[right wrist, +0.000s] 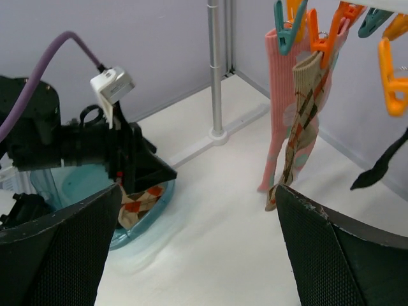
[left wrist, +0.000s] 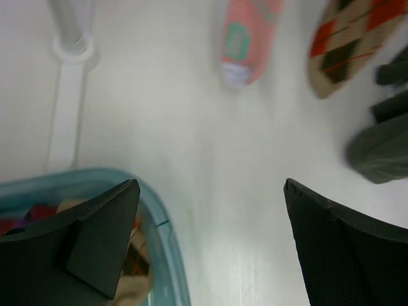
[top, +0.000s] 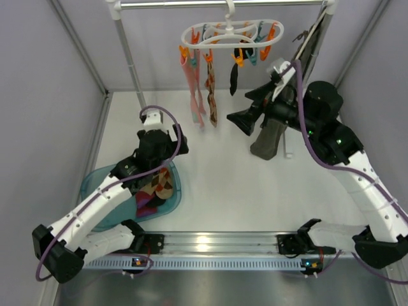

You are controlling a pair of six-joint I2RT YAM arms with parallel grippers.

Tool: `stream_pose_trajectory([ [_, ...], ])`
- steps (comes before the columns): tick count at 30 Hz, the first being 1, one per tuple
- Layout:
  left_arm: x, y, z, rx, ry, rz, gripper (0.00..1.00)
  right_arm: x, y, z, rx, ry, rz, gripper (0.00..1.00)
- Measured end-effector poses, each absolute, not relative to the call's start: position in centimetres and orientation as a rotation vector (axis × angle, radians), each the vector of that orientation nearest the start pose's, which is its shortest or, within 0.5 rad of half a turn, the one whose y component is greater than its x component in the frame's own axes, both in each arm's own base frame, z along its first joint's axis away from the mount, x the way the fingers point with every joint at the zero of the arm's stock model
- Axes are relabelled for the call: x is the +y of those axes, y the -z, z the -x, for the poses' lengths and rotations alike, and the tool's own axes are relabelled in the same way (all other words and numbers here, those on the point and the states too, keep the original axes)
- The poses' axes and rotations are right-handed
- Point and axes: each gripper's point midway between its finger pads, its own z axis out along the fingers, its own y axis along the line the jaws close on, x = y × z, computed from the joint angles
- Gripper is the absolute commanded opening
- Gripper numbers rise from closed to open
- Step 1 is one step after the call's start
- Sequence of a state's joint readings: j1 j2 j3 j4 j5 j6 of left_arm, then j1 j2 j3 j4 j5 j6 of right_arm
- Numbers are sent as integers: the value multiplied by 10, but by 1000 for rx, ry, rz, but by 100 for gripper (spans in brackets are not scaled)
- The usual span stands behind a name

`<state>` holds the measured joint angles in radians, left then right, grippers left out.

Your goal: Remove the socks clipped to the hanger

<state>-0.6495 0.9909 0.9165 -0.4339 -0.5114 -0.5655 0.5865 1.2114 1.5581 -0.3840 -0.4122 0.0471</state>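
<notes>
The white hanger (top: 233, 32) with orange and teal clips hangs from the top rail. A pink patterned sock (top: 193, 89), an argyle sock (top: 211, 95) and a black sock (top: 234, 76) hang clipped to it. My left gripper (top: 173, 148) is open over the right rim of the teal basin (top: 95, 185), with nothing between its fingers (left wrist: 102, 236). My right gripper (top: 245, 108) is open and empty, right of the hanging socks and high. From the right wrist I see the pink sock (right wrist: 280, 115), the argyle sock (right wrist: 303, 121) and the black sock (right wrist: 382, 166).
The teal basin holds an argyle sock (right wrist: 137, 203) and other socks (top: 153, 191). A dark olive garment (top: 271, 137) hangs on a slim hanger behind my right gripper. The rack's upright pole (right wrist: 217, 70) stands at the back left. Grey walls close in both sides.
</notes>
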Motion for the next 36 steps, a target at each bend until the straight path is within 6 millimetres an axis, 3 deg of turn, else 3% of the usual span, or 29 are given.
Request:
stream_pose_trajectory([
  [6, -199, -275, -327, 1843, 449, -4, 98, 235, -437, -242, 1484, -787, 671, 99],
  [10, -232, -294, -357, 1753, 489, -86, 97, 218, -421, -243, 1519, -743, 562, 99],
  [12, -249, -302, -381, 1710, 474, -120, 95, 215, -418, -246, 1536, -734, 522, 100],
  [17, -278, -295, -423, 1672, 428, -181, 79, 218, -419, -252, 1540, -751, 488, 99],
  [19, -284, -285, -441, 1676, 374, -192, 73, 221, -419, -254, 1539, -766, 486, 99],
  [20, -286, -280, -450, 1678, 345, -192, 57, 223, -419, -255, 1540, -772, 489, 99],
  [23, -289, -262, -471, 1692, 260, -200, 25, 229, -416, -253, 1548, -803, 505, 99],
  [26, -291, -253, -481, 1693, 216, -213, 1, 234, -417, -251, 1539, -832, 525, 99],
  [36, -287, -263, -486, 1640, 170, -169, 0, 245, -433, -238, 1460, -919, 586, 99],
])
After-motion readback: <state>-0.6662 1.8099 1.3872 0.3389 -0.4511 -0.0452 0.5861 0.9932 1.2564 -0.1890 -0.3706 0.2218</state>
